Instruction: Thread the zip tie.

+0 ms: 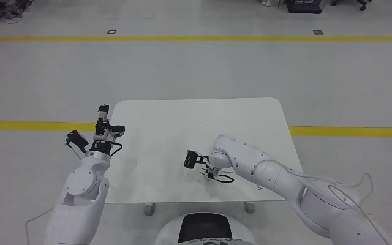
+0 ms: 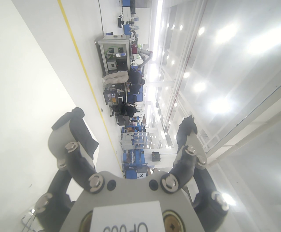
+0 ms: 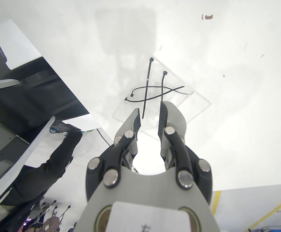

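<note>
Hovering over crossed thin black plastic zip ties (image 3: 147, 87) on a clear square plastic sheet (image 3: 193, 103) on the white tabletop (image 3: 219, 55), the right jaws stand parted and empty in the right wrist view. Top view: ties near the tabletop's front edge, left jaws at its left edge. Left wrist view: left jaws spread wide, empty.

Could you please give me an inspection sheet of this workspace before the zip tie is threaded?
surface: white table, a few small dark marks.
job's things: four black zip ties lying crossed on a clear sheet; none looks threaded.
clutter: nothing seen.
grippers: right gripper open, fingers above the zip ties, holding nothing; left gripper open and empty at the table's left edge.
cables: a tangle on the floor, far from the table.
surroundings: yellow lines on the floor.
</note>
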Robot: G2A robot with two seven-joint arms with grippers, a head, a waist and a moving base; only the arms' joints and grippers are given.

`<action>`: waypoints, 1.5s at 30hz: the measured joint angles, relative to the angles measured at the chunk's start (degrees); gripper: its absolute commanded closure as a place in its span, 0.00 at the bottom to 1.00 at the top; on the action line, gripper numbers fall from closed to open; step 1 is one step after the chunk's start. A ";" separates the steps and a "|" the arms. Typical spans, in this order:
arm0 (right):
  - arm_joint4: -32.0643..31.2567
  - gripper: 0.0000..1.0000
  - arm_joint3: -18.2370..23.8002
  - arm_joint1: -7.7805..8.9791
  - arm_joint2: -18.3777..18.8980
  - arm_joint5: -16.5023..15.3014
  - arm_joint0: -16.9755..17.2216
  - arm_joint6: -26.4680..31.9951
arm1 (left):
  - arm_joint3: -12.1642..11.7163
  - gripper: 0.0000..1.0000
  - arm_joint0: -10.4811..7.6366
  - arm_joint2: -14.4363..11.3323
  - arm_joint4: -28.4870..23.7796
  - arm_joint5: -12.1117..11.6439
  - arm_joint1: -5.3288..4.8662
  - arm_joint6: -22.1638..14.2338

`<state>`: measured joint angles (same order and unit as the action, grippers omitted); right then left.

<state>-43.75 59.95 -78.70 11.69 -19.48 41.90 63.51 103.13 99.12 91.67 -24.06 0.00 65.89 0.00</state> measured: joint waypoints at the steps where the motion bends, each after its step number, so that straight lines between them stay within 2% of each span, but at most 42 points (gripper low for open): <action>1: 0.15 0.82 -0.40 -0.16 -0.21 0.00 -0.14 -0.09 | 0.00 0.00 0.00 0.00 0.00 0.00 0.00 0.00; 10: -0.20 0.81 -3.61 -1.54 -1.94 0.00 -1.17 -1.73 | 0.00 0.00 0.00 0.00 0.00 0.00 0.00 0.00; 22: -2.33 0.82 -6.12 -2.85 -1.95 0.00 -0.53 -3.84 | 0.00 0.00 0.00 0.00 0.00 0.00 0.00 0.00; 45: -2.40 0.84 -12.52 -6.03 -1.95 0.00 -0.19 -6.01 | 0.00 0.00 0.00 0.00 0.00 0.00 0.00 0.00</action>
<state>-46.15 47.43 -84.73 9.74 -19.48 41.71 57.50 103.13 99.12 91.67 -24.06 0.00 65.89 0.00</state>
